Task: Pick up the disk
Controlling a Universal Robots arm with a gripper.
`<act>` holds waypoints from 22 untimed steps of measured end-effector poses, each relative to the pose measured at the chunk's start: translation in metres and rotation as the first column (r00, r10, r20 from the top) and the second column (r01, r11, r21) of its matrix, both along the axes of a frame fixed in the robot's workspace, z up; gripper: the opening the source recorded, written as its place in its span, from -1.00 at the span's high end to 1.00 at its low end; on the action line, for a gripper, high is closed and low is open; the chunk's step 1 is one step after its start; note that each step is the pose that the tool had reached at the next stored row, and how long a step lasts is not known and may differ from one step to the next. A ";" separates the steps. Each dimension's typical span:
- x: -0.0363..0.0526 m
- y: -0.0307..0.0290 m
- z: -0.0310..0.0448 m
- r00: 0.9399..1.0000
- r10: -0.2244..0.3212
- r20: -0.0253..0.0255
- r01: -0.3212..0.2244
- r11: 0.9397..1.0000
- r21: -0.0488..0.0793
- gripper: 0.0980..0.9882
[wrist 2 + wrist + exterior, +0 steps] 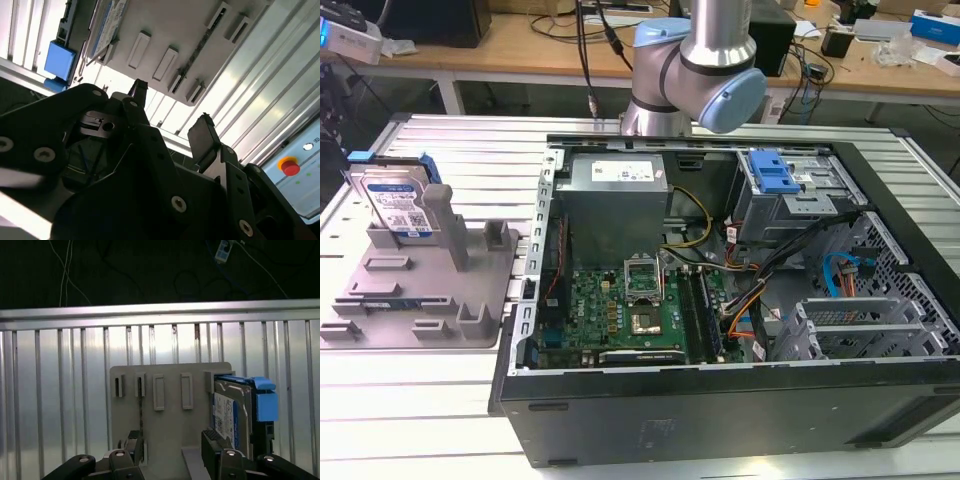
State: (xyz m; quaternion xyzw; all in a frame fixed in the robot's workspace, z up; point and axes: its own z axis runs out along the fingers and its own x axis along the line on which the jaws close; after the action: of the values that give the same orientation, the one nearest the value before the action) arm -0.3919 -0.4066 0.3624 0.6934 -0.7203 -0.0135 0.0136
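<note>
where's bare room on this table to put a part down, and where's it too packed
Bare slatted table lies on the near side of the grey fixture plate, and another strip lies behind it, toward the arm. The disk stands in the plate's far corner at the exterior view's left. Inside the open computer case it is crowded with boards and cables.

Our arm (695, 60) is bent, our gripper (171, 440) spread wide
In both wrist views we see its two dark fingers (202, 132) (212, 445) standing well apart, a wide gap between them.
</note>
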 end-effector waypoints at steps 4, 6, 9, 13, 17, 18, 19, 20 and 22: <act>0.0000 0.0000 -0.0001 1.000 0.000 0.000 0.000 1.000 0.000 -0.14; 0.0000 0.0031 -0.0001 1.000 0.000 0.000 0.000 1.000 0.000 -0.14; -0.0004 0.0207 -0.0001 1.000 0.011 0.000 -0.011 1.000 0.000 -0.14; -0.0008 0.0342 -0.0001 1.000 0.031 0.000 -0.031 1.000 0.000 -0.14; -0.0017 0.0529 -0.0004 0.999 0.044 0.000 -0.044 0.999 0.000 -0.14; -0.0022 0.0564 -0.0005 0.999 0.045 0.000 -0.045 0.999 0.000 -0.14; -0.0028 0.0598 -0.0005 0.999 0.045 0.000 -0.045 0.999 0.000 -0.14; -0.0034 0.0635 -0.0006 0.999 0.046 0.000 -0.046 0.999 0.000 -0.14; -0.0055 0.0746 -0.0011 0.999 0.048 0.000 -0.048 0.999 0.000 -0.14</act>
State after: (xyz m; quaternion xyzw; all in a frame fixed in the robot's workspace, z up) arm -0.3974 -0.3319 0.3613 0.7104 -0.7036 -0.0131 0.0139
